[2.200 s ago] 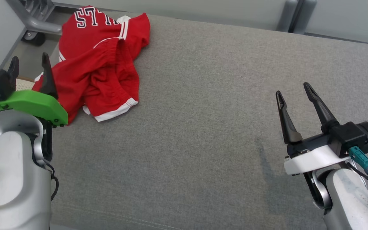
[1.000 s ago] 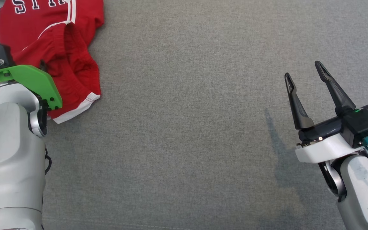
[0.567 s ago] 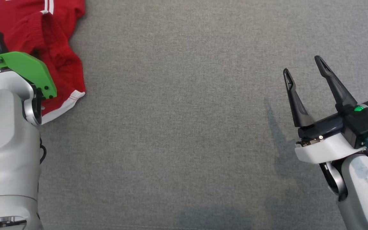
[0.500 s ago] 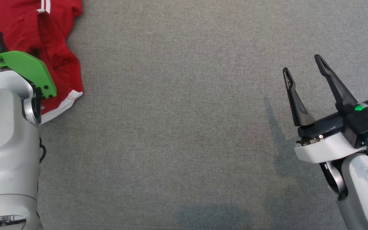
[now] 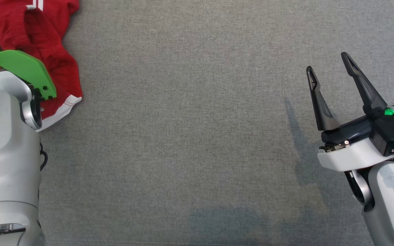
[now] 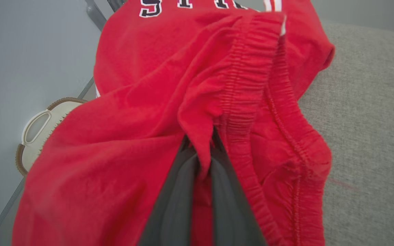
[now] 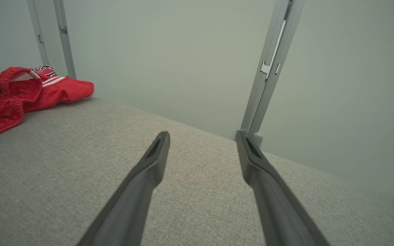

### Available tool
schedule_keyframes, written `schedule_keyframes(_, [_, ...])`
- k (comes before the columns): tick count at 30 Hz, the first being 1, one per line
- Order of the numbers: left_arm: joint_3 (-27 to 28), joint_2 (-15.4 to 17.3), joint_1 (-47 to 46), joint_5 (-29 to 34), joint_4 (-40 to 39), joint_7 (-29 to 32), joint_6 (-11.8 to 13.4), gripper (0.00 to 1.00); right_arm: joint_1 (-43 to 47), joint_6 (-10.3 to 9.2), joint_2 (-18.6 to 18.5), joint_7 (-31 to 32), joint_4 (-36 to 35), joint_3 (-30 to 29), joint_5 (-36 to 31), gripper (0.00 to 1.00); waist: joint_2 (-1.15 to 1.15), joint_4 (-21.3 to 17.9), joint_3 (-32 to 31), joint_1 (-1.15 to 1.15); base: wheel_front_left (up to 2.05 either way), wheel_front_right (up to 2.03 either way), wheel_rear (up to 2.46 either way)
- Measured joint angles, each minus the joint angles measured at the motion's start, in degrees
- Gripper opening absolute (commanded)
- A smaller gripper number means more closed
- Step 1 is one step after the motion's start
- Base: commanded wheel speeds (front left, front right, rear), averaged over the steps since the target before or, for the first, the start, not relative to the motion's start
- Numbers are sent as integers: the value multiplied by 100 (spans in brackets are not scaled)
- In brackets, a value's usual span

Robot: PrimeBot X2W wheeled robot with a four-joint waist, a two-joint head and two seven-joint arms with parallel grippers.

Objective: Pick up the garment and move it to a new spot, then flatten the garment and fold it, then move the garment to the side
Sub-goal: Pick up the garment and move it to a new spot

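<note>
The garment (image 5: 51,65) is a pair of red shorts with white stripes and dark lettering, crumpled at the far left edge of the grey padded surface (image 5: 190,130). In the left wrist view my left gripper (image 6: 200,152) is shut on a fold of the garment (image 6: 197,102) beside its elastic waistband. In the head view that gripper's fingers are hidden behind its green mount (image 5: 19,66). My right gripper (image 5: 330,63) stands open above the bare surface at the right, nothing between its fingers (image 7: 156,160). The garment (image 7: 19,92) lies far to its left.
A pale basket with a brown rim (image 6: 36,130) sits below the surface's left edge, partly under the hanging cloth. Grey panels and metal posts (image 7: 268,71) stand behind the surface's far edge.
My left gripper has closed on a fold of the garment. The head view has shifted, so the garment sits further toward the upper left. The right gripper stays open, almost unmoved.
</note>
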Motion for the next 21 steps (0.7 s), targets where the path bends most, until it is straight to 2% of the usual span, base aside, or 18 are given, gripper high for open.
schedule_keyframes(10, [-10,-201,-69,41,169,-550,1,0,0,-15,20,-26,83,-52,-12,100,0,124,-145,0,0,0,0])
schedule_keyframes(16, [-36,-403,-130,4,105,-1205,-5,0,1,-64,80,-111,309,-110,48,100,0,232,-395,0,0,0,0])
schedule_keyframes(21, [-121,-432,-130,-44,-41,-1679,-149,0,6,-110,152,-167,509,-182,123,100,0,294,-660,0,0,0,0])
